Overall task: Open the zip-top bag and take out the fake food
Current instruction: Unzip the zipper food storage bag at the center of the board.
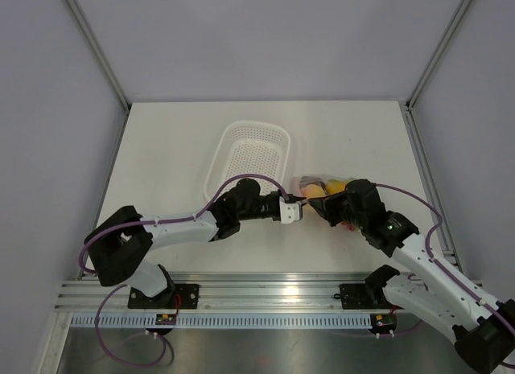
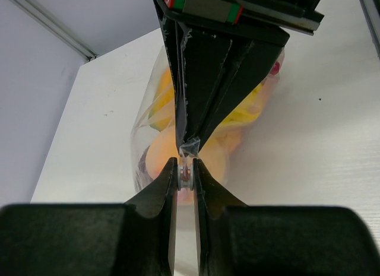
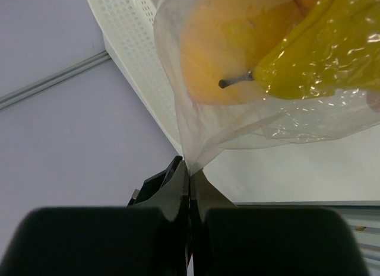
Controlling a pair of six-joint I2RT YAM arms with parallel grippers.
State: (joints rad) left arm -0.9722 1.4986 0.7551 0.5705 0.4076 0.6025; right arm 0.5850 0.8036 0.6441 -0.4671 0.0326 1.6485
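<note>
Zip-top bag (image 1: 323, 184) lay just right of centre in the top view, near the lower right corner of the white perforated basket (image 1: 253, 149), on the white desk (image 1: 169, 157). It held the fake food (image 3: 237, 32): an orange piece at the top of the right wrist view and a yellow piece (image 3: 323, 56) with a dark stem to its right, both pressed against the film. Whether the zip was parted could not be told. Left end effector (image 2: 186, 170) was pressed together on a small tab of the bag's edge, at lower centre of the left wrist view. Right end effector (image 3: 189, 169) was pressed together on film gathered to a point, at lower centre of the right wrist view. The two met tip to tip at the bag's near edge, with a short fold of plastic between them. Judgement: the film was thin, soft and crinkly, likely slippery, and would stretch or slide out of a pinch before it tore. The contents looked light but loose, so they would shift and roll once the mouth opened. The best hold seemed to be the two lips on opposite sides of the zip strip, close to the strip where the plastic is stiffer. The bag's belly would only bunch up. A steady outward pull seemed wise, not a jerk.
</note>
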